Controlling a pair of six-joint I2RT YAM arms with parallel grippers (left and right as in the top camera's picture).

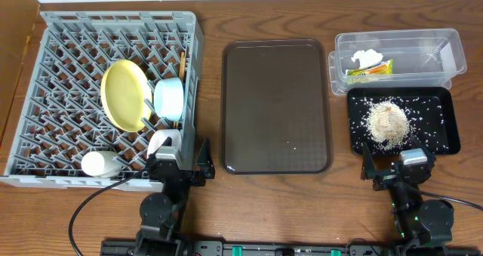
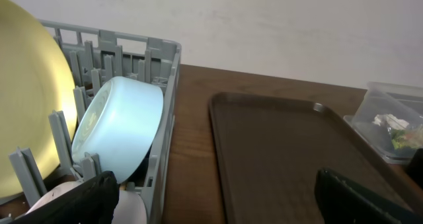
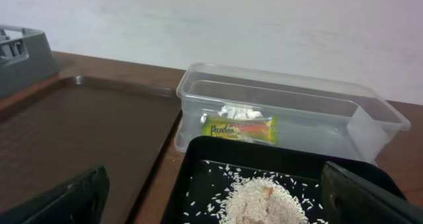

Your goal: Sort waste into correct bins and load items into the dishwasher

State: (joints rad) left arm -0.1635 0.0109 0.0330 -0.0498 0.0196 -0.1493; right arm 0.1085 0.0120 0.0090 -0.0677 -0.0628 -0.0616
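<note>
The grey dish rack (image 1: 113, 18) sits at the left of the tabletop (image 1: 264, 18). In it the yellow plate (image 1: 124, 95) stands on edge, the blue bowl (image 1: 170, 99) leans just beside it, and wooden chopsticks (image 1: 182, 62) stick up by the bowl. A white bowl (image 1: 164, 143) and a white cup (image 1: 102, 163) lie near the rack's front edge. The brown tray (image 1: 275, 97) lies in the middle. At the right, the clear tub (image 1: 423, 48) holds the tissue (image 1: 366, 57) and the snack wrapper (image 1: 370, 70). The black tray (image 1: 445, 105) just in front of it holds the rice scraps (image 1: 387, 122). The left jaws, by the rack's front corner, are spread wide with nothing between them. The right jaws, near the black tray, are likewise spread wide and hold nothing
</note>
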